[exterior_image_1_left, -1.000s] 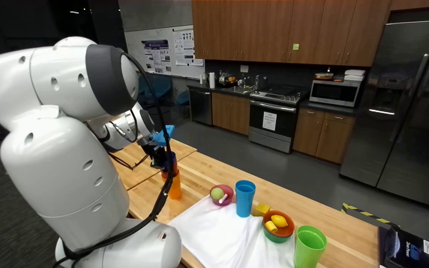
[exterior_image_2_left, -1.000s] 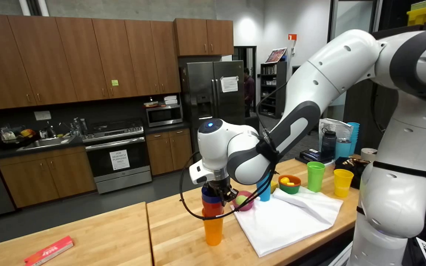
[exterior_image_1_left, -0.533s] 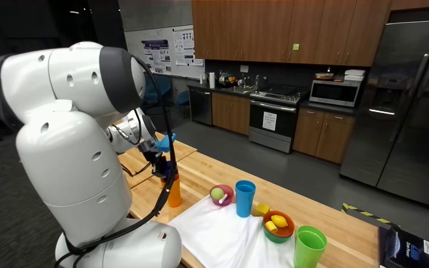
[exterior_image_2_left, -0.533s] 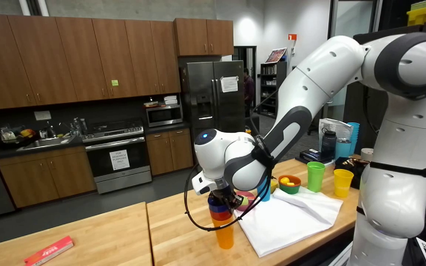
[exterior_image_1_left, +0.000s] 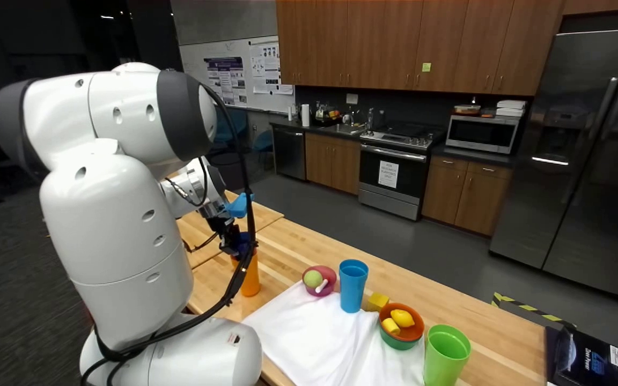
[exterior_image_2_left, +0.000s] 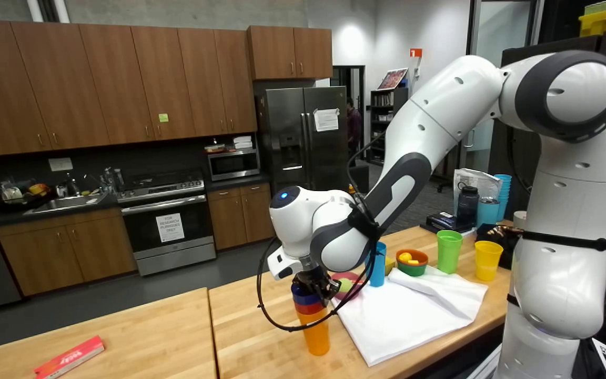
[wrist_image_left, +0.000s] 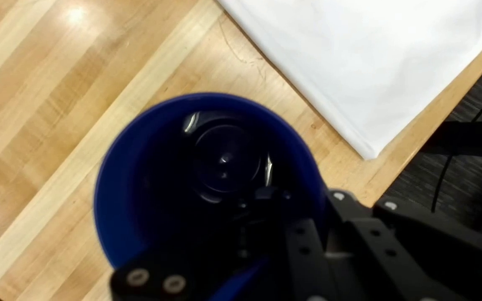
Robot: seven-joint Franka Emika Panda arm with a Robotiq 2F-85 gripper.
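My gripper (wrist_image_left: 329, 218) reaches down over the near edge of a dark blue cup (wrist_image_left: 224, 154), one finger inside and one outside its wall. The fingers appear closed on that wall; the pads are dark and partly hidden. In an exterior view the dark blue cup (exterior_image_2_left: 300, 298) sits nested in a red cup (exterior_image_2_left: 309, 308), which sits in an orange cup (exterior_image_2_left: 316, 337) on the table, leaning slightly. The orange cup also shows in an exterior view (exterior_image_1_left: 251, 280), partly behind the arm's cable. The gripper (exterior_image_2_left: 322, 282) is at the stack's top there.
A white cloth (exterior_image_2_left: 418, 313) lies beside the stack. Around it stand a pink bowl (exterior_image_1_left: 331, 274) with a green ball, a light blue cup (exterior_image_1_left: 353, 287), a yellow block (exterior_image_1_left: 377, 301), a bowl (exterior_image_1_left: 399, 341) with yellow pieces, and a green cup (exterior_image_1_left: 444, 354). A red box (exterior_image_2_left: 71, 358) lies farther off.
My gripper has moved down, and the dark blue and red cups sit deeper in the orange cup. The stack shifted toward the cloth, then slightly back with the gripper.
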